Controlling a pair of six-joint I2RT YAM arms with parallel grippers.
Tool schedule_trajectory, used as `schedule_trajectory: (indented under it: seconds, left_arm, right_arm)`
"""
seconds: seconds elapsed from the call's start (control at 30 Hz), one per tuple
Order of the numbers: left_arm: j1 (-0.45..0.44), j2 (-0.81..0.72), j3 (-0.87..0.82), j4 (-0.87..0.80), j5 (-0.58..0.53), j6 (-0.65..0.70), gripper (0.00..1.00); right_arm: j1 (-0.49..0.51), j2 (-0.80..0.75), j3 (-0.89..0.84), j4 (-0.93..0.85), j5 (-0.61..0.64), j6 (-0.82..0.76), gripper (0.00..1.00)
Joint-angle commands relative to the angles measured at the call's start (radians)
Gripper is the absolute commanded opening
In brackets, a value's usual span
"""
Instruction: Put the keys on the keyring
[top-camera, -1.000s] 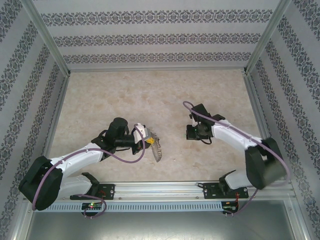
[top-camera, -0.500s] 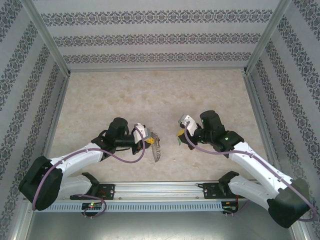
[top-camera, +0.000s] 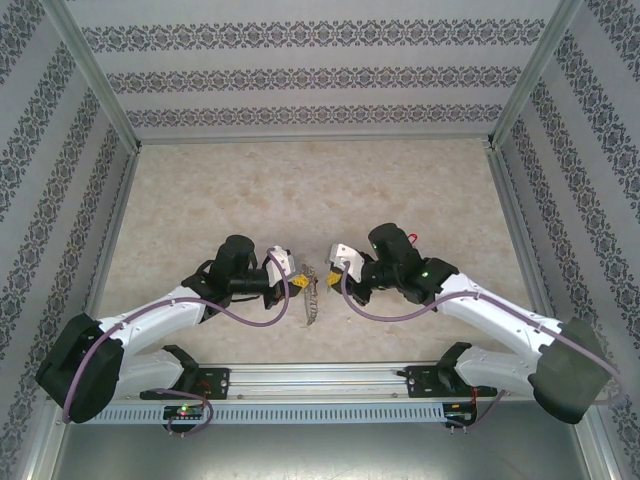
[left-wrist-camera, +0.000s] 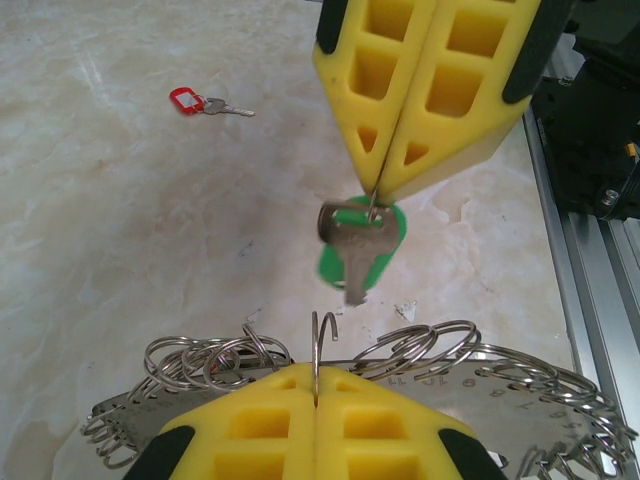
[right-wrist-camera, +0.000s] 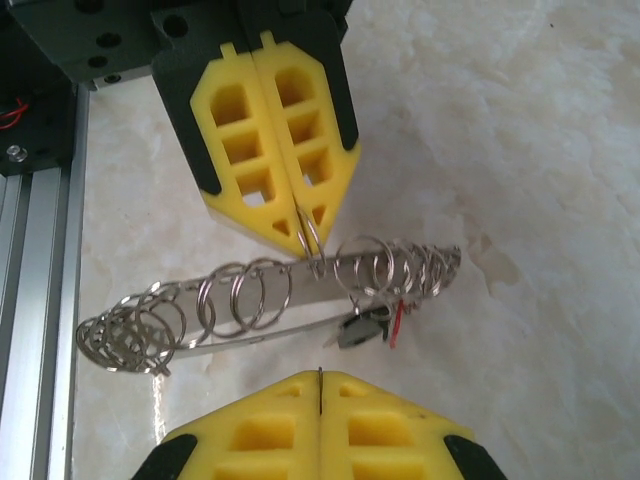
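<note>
My left end effector (left-wrist-camera: 316, 378) clenches a stiff loop of the keyring (right-wrist-camera: 250, 300); my right end effector (left-wrist-camera: 378, 195) pinches the green key (left-wrist-camera: 352, 245) just beside it — light, slippery, dangling, so I'd grip nearer its head.

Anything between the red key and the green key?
Bare tabletop, in the left wrist view: red key lies on it, green key hangs from the right gripper.

On my feed, a pale marbled counter (top-camera: 300, 185) stretches evenly lit beyond the left pincer (top-camera: 300, 286) and right pincer (top-camera: 330, 276). Wallpapered walls (top-camera: 310, 75) with grey floral bands enclose it behind and on both sides, edged by aluminium posts (top-camera: 95, 75). An aluminium rail (top-camera: 320, 378) runs along the pincers' near side.
</note>
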Motion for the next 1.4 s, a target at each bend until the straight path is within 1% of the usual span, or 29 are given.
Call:
schedule_trajectory:
  seconds: [0.0, 0.3, 0.43, 0.7, 0.9, 1.13, 1.37]
  left_arm:
    - [0.011, -0.015, -0.011, 0.035, 0.032, -0.021, 0.0]
    - [0.011, -0.01, -0.017, 0.061, 0.015, -0.042, 0.0]
    - [0.011, -0.007, -0.013, 0.062, 0.015, -0.043, 0.0]
    - [0.011, -0.003, -0.008, 0.062, 0.021, -0.046, 0.0]
    - [0.01, -0.004, -0.009, 0.062, 0.021, -0.046, 0.0]
    - [0.01, -0.005, -0.014, 0.062, 0.026, -0.043, 0.0]
    - [0.01, -0.015, -0.018, 0.074, 0.021, -0.043, 0.0]
  right_arm:
    - [0.012, 0.021, 0.042, 0.076, -0.046, -0.019, 0.0]
    - [0.028, 0.064, 0.066, 0.082, -0.134, -0.003, 0.0]
    - [0.034, 0.079, 0.077, 0.086, -0.134, 0.005, 0.0]
    - [0.059, 0.113, 0.087, 0.117, -0.084, 0.027, 0.0]
    - [0.078, 0.126, 0.085, 0.136, 0.036, 0.045, 0.0]
    - [0.086, 0.128, 0.074, 0.167, 0.113, 0.076, 0.0]
    - [0.087, 0.139, 0.083, 0.129, 0.157, 0.098, 0.0]
